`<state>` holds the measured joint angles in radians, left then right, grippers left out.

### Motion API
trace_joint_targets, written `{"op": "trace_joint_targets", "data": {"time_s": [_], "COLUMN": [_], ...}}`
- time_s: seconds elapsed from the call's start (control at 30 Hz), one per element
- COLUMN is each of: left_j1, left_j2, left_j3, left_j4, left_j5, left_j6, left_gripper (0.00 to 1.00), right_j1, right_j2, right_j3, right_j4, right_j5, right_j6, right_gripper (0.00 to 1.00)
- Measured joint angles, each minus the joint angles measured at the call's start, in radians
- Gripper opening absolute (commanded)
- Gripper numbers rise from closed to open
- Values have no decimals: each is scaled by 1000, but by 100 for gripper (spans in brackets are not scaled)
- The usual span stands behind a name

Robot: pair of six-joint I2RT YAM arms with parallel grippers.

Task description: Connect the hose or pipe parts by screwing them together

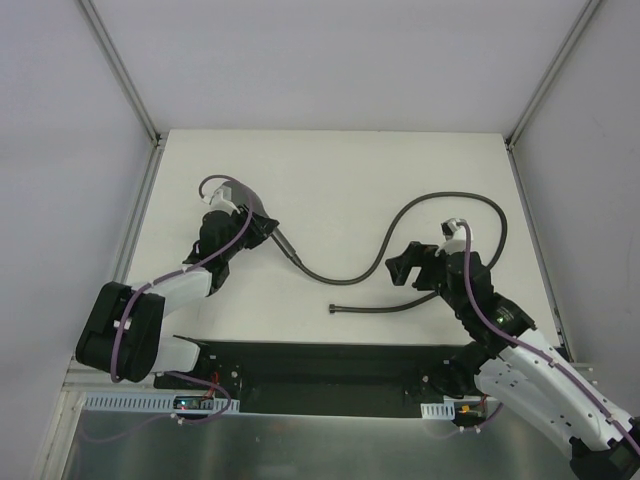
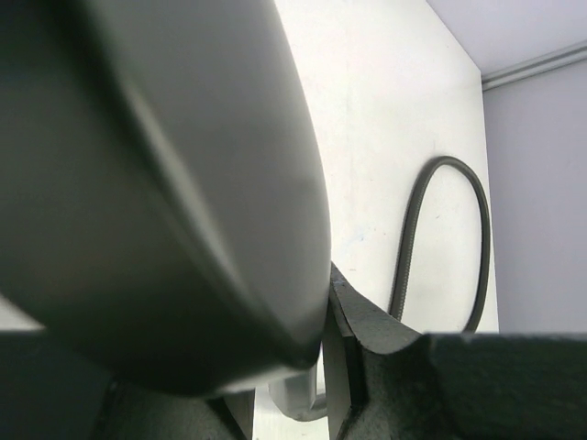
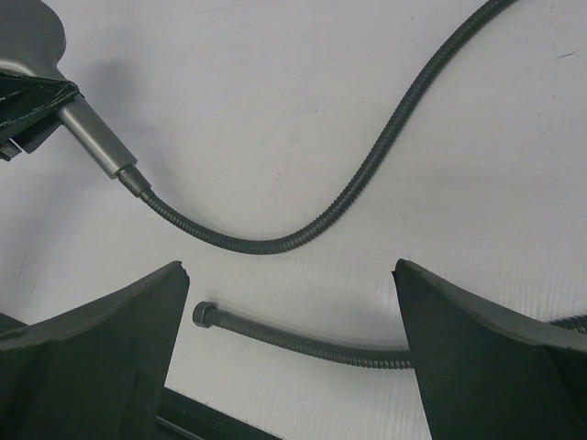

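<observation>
shower head [image 2: 165, 183] blurred, cropped, hose [image 3: 303, 338] passing behind right claw [image 3: 292, 269]

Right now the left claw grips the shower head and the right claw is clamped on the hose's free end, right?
No: the right claw stands open, the hose's free end lying loose beneath it (right wrist view).

A white table [image 1: 330, 170] is spreading out beneath the right gripper [image 1: 394, 268], a black mounting plate [image 1: 330, 362] is lying along the near edge behind it, and pale walls [image 1: 330, 60] are standing beyond it.
</observation>
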<state>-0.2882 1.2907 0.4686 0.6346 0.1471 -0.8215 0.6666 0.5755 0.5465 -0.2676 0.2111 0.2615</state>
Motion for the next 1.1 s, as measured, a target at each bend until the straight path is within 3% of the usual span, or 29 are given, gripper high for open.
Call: {"op": "trace_joint_targets", "data": {"time_s": [0.37, 0.67, 0.83, 1.1], "left_j1": [28, 28, 28, 28], "left_j2": [101, 138, 160, 160], "left_j3": [-10, -10, -10, -9], "left_j4": [94, 73, 63, 3], "left_j5": [40, 35, 35, 29], "left_j6": [-9, -28, -37, -36], "left_gripper": [18, 19, 32, 42], "right_j1": [0, 0, 0, 0], "right_j2": [-3, -13, -47, -47], "right_j3": [1, 5, 9, 23], "right_j4": [-6, -39, -60, -92], "right_j5": [-16, -43, -48, -58], "right_j6": [-3, -4, -4, -4], "right_gripper": [96, 96, 96, 96]}}
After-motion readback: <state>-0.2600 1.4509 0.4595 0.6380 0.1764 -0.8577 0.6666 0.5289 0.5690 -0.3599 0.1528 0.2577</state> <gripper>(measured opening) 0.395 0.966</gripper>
